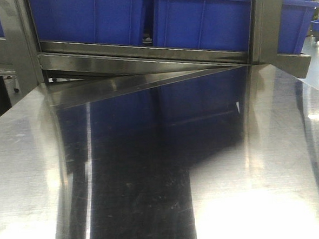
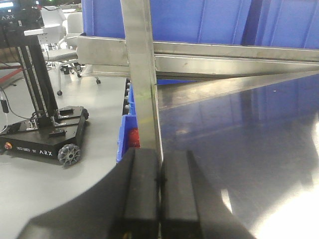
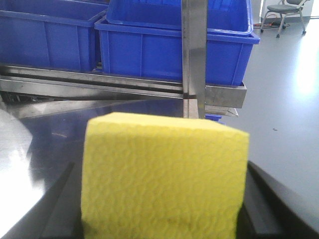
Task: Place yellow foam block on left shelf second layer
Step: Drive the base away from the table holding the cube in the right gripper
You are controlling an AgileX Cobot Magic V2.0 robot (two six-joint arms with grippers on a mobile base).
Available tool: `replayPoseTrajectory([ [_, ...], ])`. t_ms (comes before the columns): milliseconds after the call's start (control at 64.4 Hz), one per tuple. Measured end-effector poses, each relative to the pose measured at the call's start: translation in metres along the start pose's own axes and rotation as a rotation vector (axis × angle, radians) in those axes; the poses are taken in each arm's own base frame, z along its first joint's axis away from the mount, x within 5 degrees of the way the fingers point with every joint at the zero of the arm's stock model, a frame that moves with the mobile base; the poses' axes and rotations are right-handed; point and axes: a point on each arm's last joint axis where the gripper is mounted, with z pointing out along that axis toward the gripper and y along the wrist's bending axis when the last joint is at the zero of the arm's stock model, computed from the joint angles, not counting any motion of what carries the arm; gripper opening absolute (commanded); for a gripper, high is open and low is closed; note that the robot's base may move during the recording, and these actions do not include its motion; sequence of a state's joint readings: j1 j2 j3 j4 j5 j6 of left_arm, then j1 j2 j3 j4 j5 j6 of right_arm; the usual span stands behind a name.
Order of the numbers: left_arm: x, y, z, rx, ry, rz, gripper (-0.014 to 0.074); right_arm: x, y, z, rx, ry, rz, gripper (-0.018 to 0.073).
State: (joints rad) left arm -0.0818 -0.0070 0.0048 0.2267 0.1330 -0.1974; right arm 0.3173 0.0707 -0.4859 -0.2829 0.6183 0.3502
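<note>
In the right wrist view the yellow foam block (image 3: 164, 177) fills the foreground, clamped between the black jaws of my right gripper (image 3: 162, 209). It hangs over the shiny steel table (image 3: 45, 134), in front of the shelf rail (image 3: 99, 82) that carries blue bins (image 3: 169, 45). In the left wrist view my left gripper (image 2: 159, 186) is shut and empty, its two black pads pressed together, beside a steel shelf post (image 2: 142, 74). Neither gripper nor the block shows in the front view.
The front view shows the steel table (image 1: 152, 174) and a shelf rail (image 1: 144, 52) holding blue bins (image 1: 197, 19). A vertical post (image 3: 194, 55) stands ahead of the block. A black wheeled base (image 2: 45, 134) and a blue bin (image 2: 127, 134) sit on the floor at left.
</note>
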Motion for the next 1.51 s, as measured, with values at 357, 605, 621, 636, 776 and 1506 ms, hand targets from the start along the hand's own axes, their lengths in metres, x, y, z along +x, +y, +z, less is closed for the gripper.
replayPoseTrajectory([
  [357, 0.0000, 0.0000, 0.0000, 0.000, 0.000, 0.000, 0.0136, 0.0006, 0.0000, 0.0004, 0.000, 0.002, 0.000, 0.0332],
  [605, 0.0000, 0.0000, 0.0000, 0.000, 0.000, 0.000, 0.0136, 0.0006, 0.0000, 0.0004, 0.000, 0.001, 0.000, 0.0332],
  [621, 0.0000, 0.0000, 0.0000, 0.000, 0.000, 0.000, 0.0136, 0.0006, 0.0000, 0.0004, 0.000, 0.001, 0.000, 0.0332],
  [636, 0.0000, 0.0000, 0.0000, 0.000, 0.000, 0.000, 0.0136, 0.0006, 0.0000, 0.0004, 0.000, 0.001, 0.000, 0.0332],
  [776, 0.0000, 0.0000, 0.0000, 0.000, 0.000, 0.000, 0.0136, 0.0004, 0.0001, 0.0004, -0.001, 0.000, 0.000, 0.0332],
  [1506, 0.0000, 0.0000, 0.0000, 0.000, 0.000, 0.000, 0.0136, 0.0004, 0.0001, 0.0004, -0.001, 0.000, 0.000, 0.0332],
])
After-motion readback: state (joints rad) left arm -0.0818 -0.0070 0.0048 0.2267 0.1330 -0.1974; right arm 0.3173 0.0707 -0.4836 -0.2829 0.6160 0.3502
